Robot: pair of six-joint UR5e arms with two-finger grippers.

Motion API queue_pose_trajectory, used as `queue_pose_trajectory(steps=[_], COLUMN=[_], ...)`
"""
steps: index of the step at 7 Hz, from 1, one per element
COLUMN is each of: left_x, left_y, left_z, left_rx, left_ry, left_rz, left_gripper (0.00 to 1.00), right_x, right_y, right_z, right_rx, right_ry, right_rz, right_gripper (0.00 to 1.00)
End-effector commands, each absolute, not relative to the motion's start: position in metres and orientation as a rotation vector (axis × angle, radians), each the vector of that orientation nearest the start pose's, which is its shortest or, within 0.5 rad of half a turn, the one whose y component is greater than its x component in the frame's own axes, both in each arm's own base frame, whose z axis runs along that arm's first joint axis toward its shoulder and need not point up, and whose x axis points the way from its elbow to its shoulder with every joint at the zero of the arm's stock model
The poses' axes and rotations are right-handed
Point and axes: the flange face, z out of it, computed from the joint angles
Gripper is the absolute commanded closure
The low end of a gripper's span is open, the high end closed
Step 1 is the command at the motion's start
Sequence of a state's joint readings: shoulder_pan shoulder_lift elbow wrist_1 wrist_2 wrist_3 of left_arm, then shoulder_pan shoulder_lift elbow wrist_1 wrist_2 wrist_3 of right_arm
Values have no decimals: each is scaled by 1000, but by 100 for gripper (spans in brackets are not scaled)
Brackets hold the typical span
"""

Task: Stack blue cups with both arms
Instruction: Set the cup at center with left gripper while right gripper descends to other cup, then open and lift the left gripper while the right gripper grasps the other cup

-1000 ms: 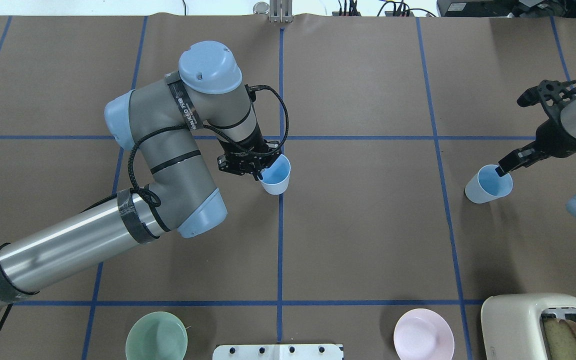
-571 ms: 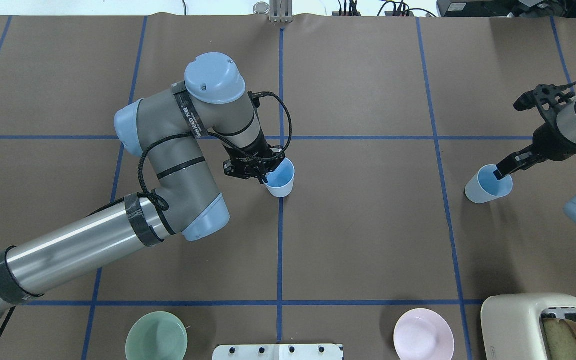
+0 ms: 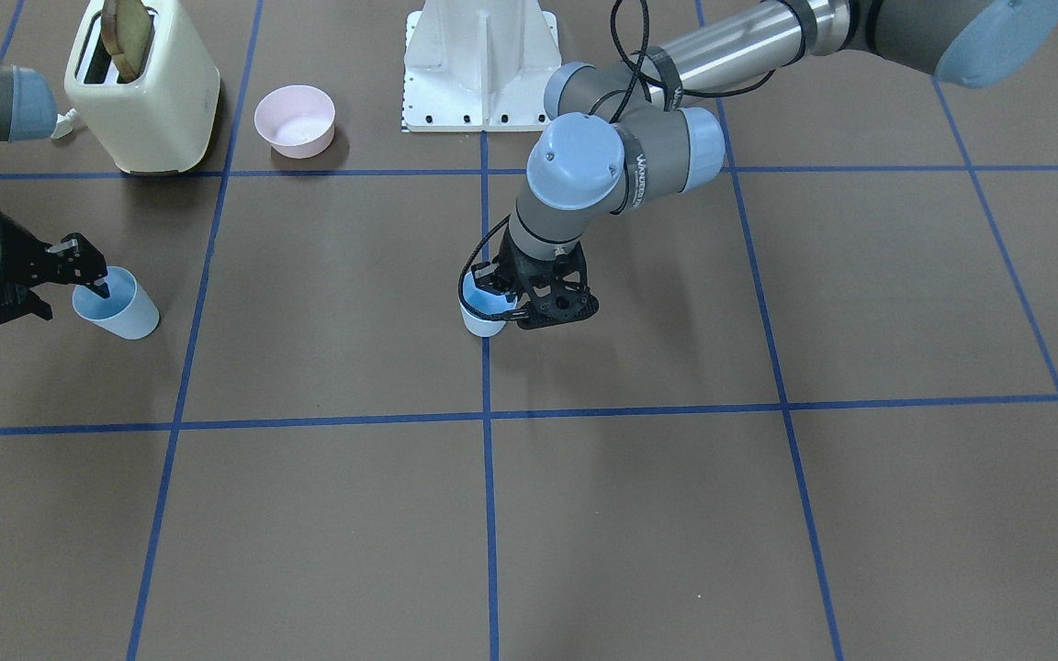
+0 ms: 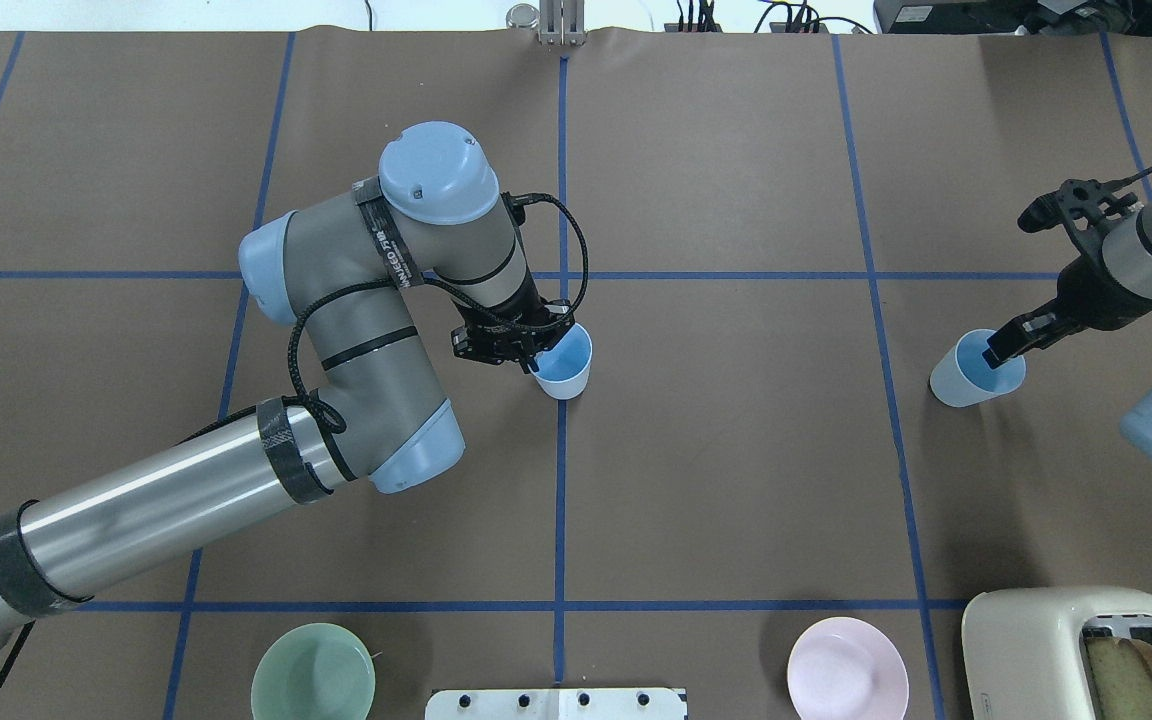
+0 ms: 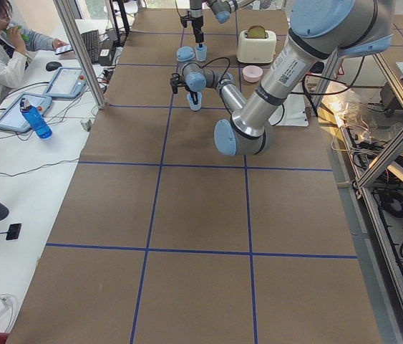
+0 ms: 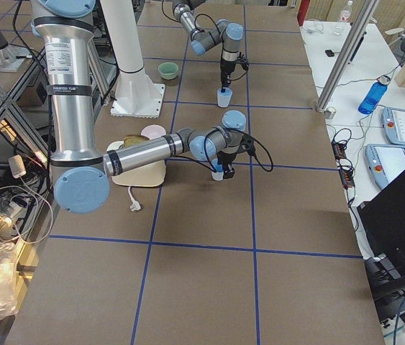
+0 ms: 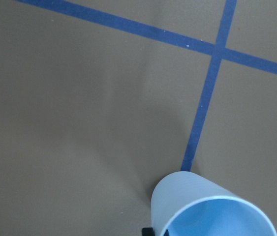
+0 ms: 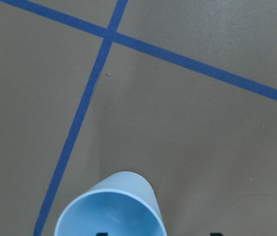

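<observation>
Cream toaster [image 4: 1026,650] holding bread slice [image 4: 1126,680], pink bowl [image 4: 847,668] beside it, pale green bowl [image 4: 313,672], white base mount [image 3: 483,73]

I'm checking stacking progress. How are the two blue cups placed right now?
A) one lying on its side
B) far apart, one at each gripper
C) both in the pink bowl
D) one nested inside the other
B: the middle cup is at the left gripper, the side cup at the right gripper, well apart.
</observation>
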State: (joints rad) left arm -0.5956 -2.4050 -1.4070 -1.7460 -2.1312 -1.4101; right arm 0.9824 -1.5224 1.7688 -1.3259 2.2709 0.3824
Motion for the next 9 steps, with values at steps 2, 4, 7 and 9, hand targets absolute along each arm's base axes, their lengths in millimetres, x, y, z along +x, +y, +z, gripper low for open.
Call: queue_pose_trajectory(steps=[2, 4, 7, 9], left_x=[577, 574, 552, 508], left_y=[-488, -488, -500, -526], left_z=[185, 182, 170, 162], left_rx=[-169, -162, -137, -144], left_ry=[983, 992, 1016, 1052], left_rz=[-147, -146, -164, -191], left_gripper=[53, 11, 11, 10], right_x=[-241, -241, -239, -239], right_y=[-473, -473, -472, -472], right_z=[516, 517, 517, 515], right_rx=[96, 95, 98, 101], right_ry=[-814, -812, -810, -812], right_rz=[-380, -379, -380, -381], right_gripper=[28, 43, 100, 100])
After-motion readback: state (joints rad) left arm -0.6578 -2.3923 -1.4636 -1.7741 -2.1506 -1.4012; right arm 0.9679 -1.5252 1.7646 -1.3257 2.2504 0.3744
